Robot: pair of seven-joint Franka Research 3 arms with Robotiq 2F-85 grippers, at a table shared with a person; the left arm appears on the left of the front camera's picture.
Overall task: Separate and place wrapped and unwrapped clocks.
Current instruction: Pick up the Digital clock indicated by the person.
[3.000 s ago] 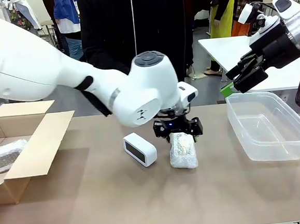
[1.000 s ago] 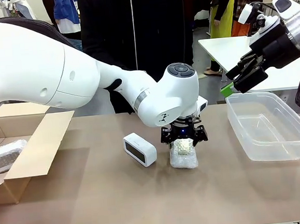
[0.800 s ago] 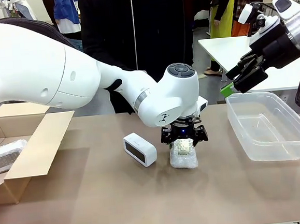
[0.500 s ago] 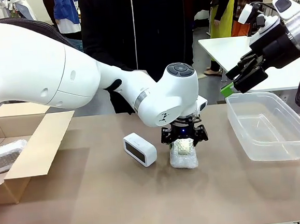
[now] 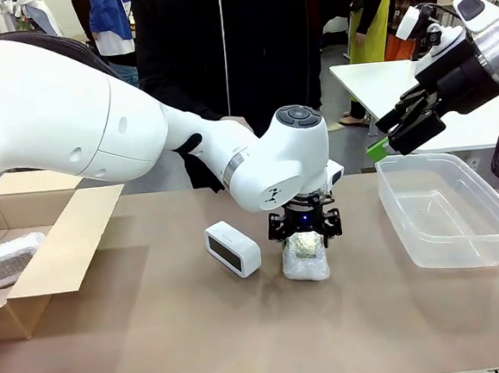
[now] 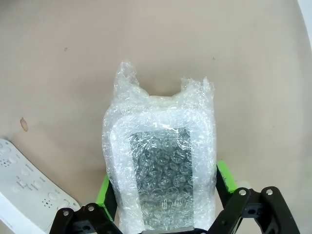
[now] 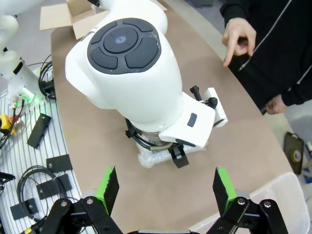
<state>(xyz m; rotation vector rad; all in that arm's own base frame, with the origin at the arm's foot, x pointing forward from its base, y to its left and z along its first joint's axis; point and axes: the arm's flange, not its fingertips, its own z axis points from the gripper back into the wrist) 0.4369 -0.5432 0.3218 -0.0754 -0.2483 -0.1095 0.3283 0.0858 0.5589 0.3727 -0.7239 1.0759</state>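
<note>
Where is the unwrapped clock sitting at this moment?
In the front view the unwrapped clock lies on the table near the middle, just left of the bubble-wrapped clock under the left claw, well right of the cardboard box.

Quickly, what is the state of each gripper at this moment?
Left gripper: open, straddling the wrapped clock on the table, apparently not clamped on it yet.
Right gripper: open, holding nothing.
</note>
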